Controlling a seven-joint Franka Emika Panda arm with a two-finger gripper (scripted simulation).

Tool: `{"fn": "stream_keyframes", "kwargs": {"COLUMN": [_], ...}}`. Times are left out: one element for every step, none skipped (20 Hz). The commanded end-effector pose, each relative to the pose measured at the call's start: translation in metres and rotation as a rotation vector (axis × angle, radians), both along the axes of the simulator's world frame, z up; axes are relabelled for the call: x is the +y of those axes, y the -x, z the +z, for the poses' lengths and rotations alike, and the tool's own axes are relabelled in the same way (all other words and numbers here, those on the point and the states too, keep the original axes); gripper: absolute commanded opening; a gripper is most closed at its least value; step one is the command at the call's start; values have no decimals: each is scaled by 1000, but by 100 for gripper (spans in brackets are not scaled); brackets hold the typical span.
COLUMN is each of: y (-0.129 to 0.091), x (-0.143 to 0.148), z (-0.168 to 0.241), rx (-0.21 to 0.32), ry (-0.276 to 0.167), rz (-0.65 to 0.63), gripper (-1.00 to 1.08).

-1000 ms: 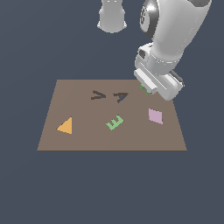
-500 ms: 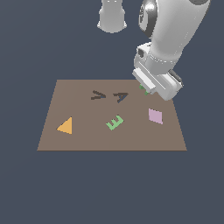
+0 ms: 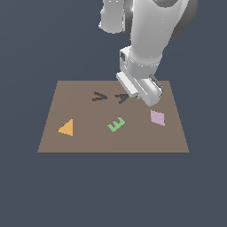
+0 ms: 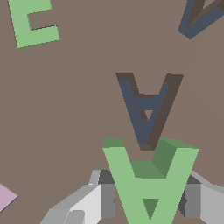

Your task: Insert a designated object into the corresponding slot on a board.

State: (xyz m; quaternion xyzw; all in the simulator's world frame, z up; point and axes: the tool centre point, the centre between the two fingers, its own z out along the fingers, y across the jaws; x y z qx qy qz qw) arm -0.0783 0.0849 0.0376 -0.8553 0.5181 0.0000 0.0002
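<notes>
The light-green A block is held between my gripper's grey fingers, a little above the board. The dark A-shaped slot lies just ahead of the block, in nearly the same orientation. In the exterior view the gripper hovers low at the right end of the A slot, and only a sliver of the green block shows under the hand. The brown board lies flat.
A dark V-shaped recess sits beside the A slot. A green letter E, a pink diamond and an orange triangle lie on the board.
My gripper has carried the A block toward the exterior view's left and lower, from the board's right part to right beside the A slot.
</notes>
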Motion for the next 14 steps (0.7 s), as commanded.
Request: {"fn": "stream_keyframes", "kwargs": {"y": [-5,-7,-9,-10,-11,-12,-13,-14,-14,-13,-13,-13,-13,-14], "x": [-20,-26,-31,-35,-39,-42,-44,-45,-46,-44,-45,-45,-45,-45], "z": [1,2,2,2,2,3,3,3,3,3,2,1,0,-2], "rx": [0,0,0,0,0,0,-1,-1,-1,-1,-1,-1,-1,-1], "ry": [0,0,0,0,0,0,0,0,0,0,0,0,0,0], "rz": [-7,-10,-12,-14,-15,-16,-17,-18,-18,-19,-19,-19,-19,-19], "gripper": [-100,-100,-100,-100,-100,-100,-100,-100,-100,-100,-100,-100,-100,-100]}}
